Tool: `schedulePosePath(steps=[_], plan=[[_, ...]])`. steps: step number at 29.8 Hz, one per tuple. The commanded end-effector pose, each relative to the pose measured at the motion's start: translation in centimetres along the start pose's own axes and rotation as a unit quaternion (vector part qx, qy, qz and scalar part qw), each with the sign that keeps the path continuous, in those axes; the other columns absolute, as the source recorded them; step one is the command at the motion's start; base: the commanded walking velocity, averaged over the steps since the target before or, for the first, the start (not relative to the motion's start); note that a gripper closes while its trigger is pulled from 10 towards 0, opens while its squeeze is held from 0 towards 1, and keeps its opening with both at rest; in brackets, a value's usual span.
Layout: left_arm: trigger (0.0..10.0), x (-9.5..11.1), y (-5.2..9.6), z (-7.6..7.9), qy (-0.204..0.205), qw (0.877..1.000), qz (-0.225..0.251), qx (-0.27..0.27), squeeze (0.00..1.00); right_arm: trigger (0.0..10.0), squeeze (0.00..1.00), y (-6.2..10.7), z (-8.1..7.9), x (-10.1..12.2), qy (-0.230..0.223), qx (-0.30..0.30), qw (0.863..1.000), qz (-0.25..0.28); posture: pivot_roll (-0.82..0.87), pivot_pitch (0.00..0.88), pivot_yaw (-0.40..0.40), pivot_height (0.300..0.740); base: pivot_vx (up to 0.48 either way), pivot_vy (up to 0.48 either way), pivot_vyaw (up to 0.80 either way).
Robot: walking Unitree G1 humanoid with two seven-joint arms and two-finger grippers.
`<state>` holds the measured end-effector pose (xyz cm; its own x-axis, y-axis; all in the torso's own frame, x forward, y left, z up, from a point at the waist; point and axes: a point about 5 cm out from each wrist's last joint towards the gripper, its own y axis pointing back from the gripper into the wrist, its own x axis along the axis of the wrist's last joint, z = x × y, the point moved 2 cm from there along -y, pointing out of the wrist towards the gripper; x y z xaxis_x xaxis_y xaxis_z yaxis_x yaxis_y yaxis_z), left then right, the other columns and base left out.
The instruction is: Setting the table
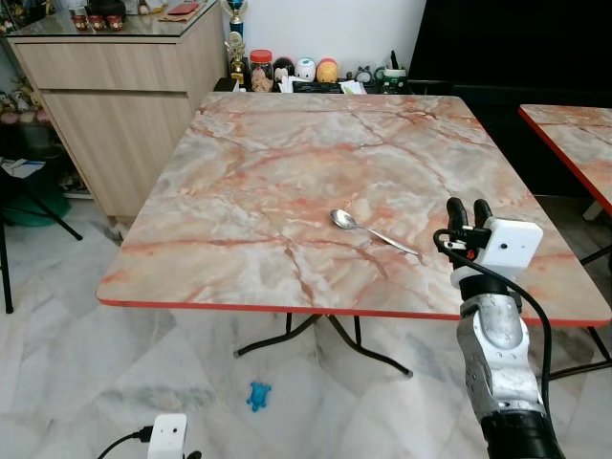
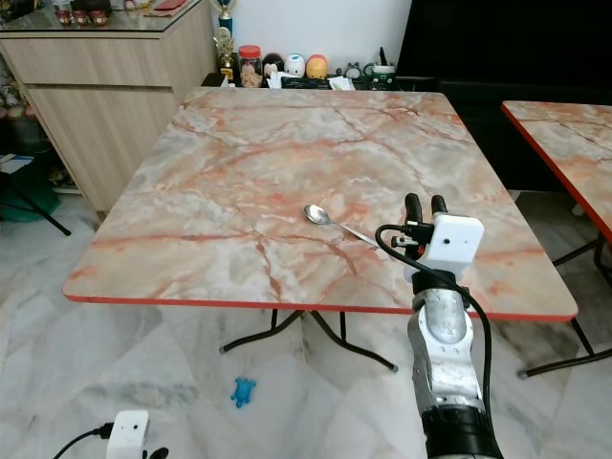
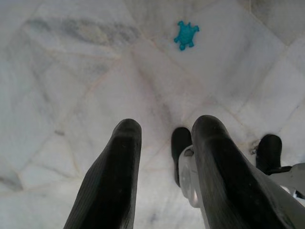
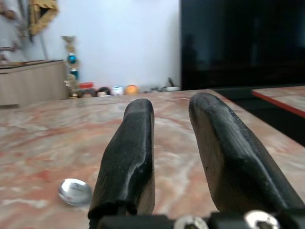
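I cannot read any text, brand, number or sign in these pictures. The red-lidded jar [image 1: 260, 70] and the small round figures [image 1: 304, 69] at the far edge of the pink marble-pattern table [image 1: 268, 182] are too small for me to see any lettering on them. The things on top of the pale wooden cabinet [image 1: 124, 96] are also too small and blurred. The white box on the wrist of the right gripper [image 1: 469, 212] has a plain face.
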<state>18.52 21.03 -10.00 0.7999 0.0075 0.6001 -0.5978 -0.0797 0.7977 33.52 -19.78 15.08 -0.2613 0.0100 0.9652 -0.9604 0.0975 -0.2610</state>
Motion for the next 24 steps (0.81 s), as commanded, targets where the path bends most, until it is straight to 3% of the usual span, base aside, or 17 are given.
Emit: schedulePosePath(steps=[1,15,19,24], plan=[[10.0,-0.34,0.08,-0.05,-0.006,1.0,-0.003,0.0,0.0,10.0,0.0,-0.11,-0.19,0.24,0.0,0.004,1.0,0.002,0.05,0.005,-0.013,0.736,0.326,0.0,0.0],[10.0,-0.04,0.02,0.1,-0.005,1.0,0.002,-0.002,0.0,10.0,0.0,-0.08,-0.12,0.24,0.008,0.009,1.0,0.002,0.04,0.005,-0.012,0.736,0.363,0.0,0.0],[10.0,0.07,-0.01,0.16,-0.007,1.0,0.004,-0.002,0.0,10.0,0.0,-0.05,-0.3,0.28,0.006,0.013,1.0,0.004,0.04,0.005,-0.011,0.736,0.389,0.0,0.59],[10.0,0.37,-0.07,0.33,-0.009,1.0,0.009,-0.004,0.0,10.0,0.0,0.06,-0.42,-0.14,-0.001,0.025,1.0,-0.011,0.04,0.008,-0.011,0.736,0.048,0.0,0.0]])
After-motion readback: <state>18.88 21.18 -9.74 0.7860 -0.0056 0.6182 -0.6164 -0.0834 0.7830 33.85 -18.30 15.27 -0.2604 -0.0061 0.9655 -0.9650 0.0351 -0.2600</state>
